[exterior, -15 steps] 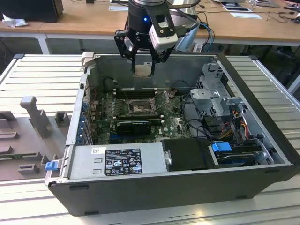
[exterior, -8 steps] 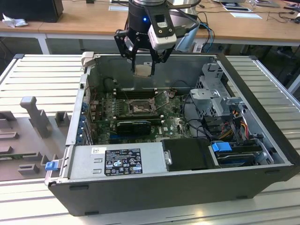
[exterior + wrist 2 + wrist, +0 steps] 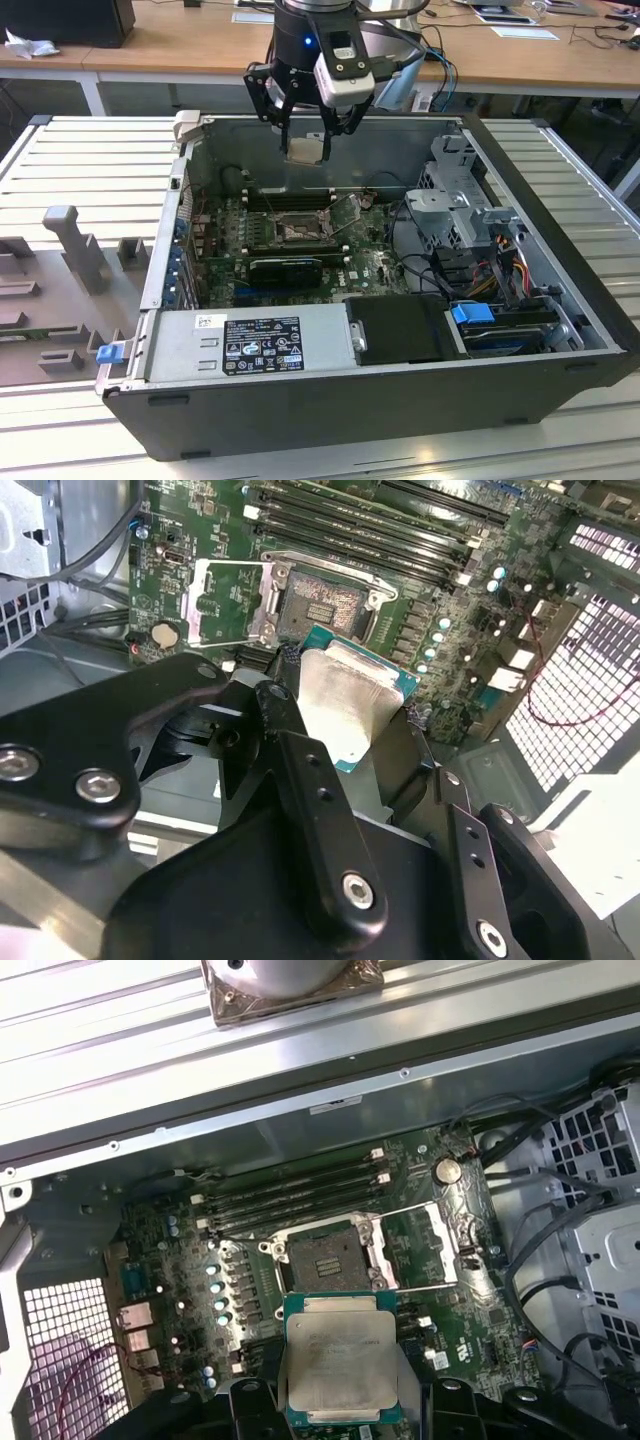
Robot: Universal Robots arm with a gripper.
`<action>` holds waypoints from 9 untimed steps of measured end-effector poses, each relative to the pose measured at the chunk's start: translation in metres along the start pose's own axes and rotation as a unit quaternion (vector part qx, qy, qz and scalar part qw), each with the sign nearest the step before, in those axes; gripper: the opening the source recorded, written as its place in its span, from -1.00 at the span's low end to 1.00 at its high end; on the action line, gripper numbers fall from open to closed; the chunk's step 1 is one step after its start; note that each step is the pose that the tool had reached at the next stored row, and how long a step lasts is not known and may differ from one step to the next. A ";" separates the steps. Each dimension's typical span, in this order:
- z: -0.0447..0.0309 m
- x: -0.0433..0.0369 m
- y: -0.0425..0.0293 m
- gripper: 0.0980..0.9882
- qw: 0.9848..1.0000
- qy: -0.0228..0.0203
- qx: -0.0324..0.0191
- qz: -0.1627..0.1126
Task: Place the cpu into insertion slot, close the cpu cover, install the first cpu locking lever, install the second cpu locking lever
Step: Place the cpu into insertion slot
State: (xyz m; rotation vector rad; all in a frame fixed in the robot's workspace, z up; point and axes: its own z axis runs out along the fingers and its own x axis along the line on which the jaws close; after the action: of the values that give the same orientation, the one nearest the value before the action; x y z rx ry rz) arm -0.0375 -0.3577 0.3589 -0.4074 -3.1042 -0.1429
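first wrist view: cpu (image 3: 340, 1360) gripped by end effector (image 3: 341, 1392); exterior view: both well above insertion slot (image 3: 298, 230)

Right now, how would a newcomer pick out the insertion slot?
Inside the open computer case, under the gripper holding the cpu, lies a green motherboard. Near its middle sits the insertion slot: a square dark recess, its cpu cover flipped open, unlike the long black memory sticks beside it.

Your exterior view looks down from high and well back, taking in the whole open dark-grey metal computer case (image 3: 330, 400). Your two wrist views sit close above the green motherboard (image 3: 160, 1260) and face down from opposite sides. Both share the square, dark-framed insertion slot (image 3: 330, 605) (image 3: 325, 1255).
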 end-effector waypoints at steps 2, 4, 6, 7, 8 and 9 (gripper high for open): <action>0.0000 0.0000 0.0000 -0.03 1.000 0.000 0.000 0.004; 0.0000 0.0000 0.0000 -0.03 1.000 -0.001 0.000 0.007; 0.0000 0.0000 0.0000 -0.03 1.000 -0.001 0.000 0.011; 0.0000 0.0000 0.0000 -0.03 1.000 -0.001 0.000 0.013; 0.0000 0.0000 0.0000 -0.03 1.000 -0.001 0.000 0.016; 0.0000 0.0000 0.0000 -0.03 1.000 -0.002 0.000 0.018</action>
State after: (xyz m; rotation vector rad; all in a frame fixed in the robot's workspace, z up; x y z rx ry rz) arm -0.0375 -0.3577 0.3589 -0.4634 -3.0979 -0.1431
